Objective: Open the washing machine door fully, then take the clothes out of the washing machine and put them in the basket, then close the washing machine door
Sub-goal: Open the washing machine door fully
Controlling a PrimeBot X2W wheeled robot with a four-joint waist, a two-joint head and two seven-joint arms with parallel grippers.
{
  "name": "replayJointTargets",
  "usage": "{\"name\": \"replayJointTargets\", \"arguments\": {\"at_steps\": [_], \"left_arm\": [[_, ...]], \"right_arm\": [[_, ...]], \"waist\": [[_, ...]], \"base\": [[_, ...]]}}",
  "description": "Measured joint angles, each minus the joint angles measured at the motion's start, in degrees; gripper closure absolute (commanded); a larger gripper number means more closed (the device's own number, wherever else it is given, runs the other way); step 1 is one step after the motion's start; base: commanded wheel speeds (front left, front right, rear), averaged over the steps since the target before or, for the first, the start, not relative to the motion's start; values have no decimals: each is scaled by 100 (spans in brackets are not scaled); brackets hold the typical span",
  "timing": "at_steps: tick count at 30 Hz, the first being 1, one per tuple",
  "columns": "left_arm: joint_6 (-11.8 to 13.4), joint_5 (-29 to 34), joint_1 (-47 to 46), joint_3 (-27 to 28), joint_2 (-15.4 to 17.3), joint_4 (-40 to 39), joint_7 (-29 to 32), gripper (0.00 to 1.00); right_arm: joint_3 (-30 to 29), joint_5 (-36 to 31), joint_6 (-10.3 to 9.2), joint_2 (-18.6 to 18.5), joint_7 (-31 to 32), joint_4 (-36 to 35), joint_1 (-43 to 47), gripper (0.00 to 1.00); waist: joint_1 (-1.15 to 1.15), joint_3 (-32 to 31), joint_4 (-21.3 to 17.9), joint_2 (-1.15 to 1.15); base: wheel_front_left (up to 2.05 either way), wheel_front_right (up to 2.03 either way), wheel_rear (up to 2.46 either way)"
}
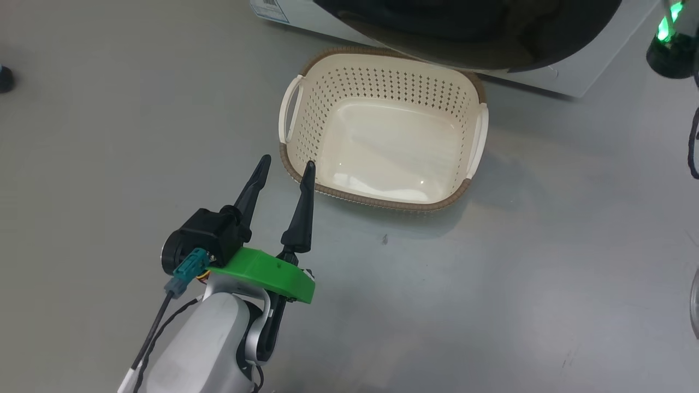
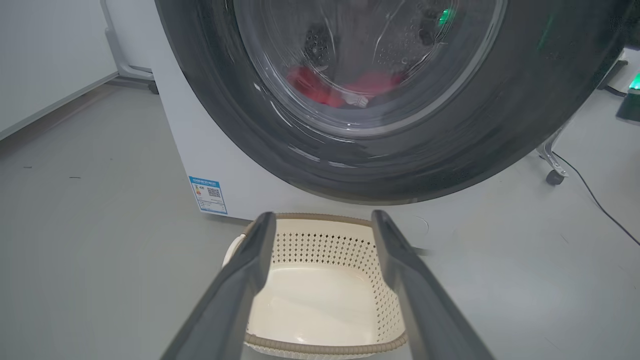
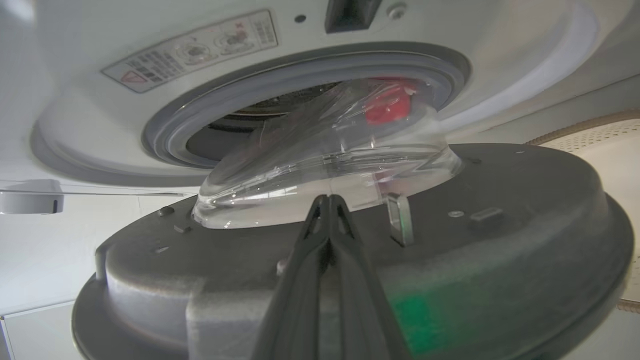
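Red clothes (image 2: 345,90) lie low in the drum of the washing machine (image 2: 235,185), seen through the clear bowl of the door (image 2: 350,165). In the right wrist view that glossy black door stands ajar, its glass bowl only partly out of the grey gasket (image 3: 300,85). The right tool (image 3: 326,199) has its fingers pressed together, tips at the foot of the glass bowl on the door's inner face; whether they touch it I cannot tell. Below the door the cream basket (image 1: 382,82) sits on the grey floor (image 1: 491,284), just in front of the machine. The left tool (image 1: 288,161) hangs with fingers spread wide at the basket's near left corner, one fingertip over the brown rim. A blue label (image 2: 209,194) is stuck low on the machine's front.
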Motion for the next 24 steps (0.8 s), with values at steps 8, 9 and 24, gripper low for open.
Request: {"name": "replayJointTargets", "arguments": {"at_steps": [8,9,24], "left_arm": [[0,60,17,46,1,85,0,0],[0,68,25,62,1,89,0,0],[15,111,125,303,3,51,0,0]], "right_arm": [[45,31,-1,155,74,90,321,100],[47,36,-1,174,75,91,324,100],[182,-154,151,201,-131,-108,383,100]], "waist": [[0,-296,-60,0],[0,-330,-71,0],[0,-487,-272,0]], "base": [[0,0,0],[0,0,0],[0,0,0]]}}
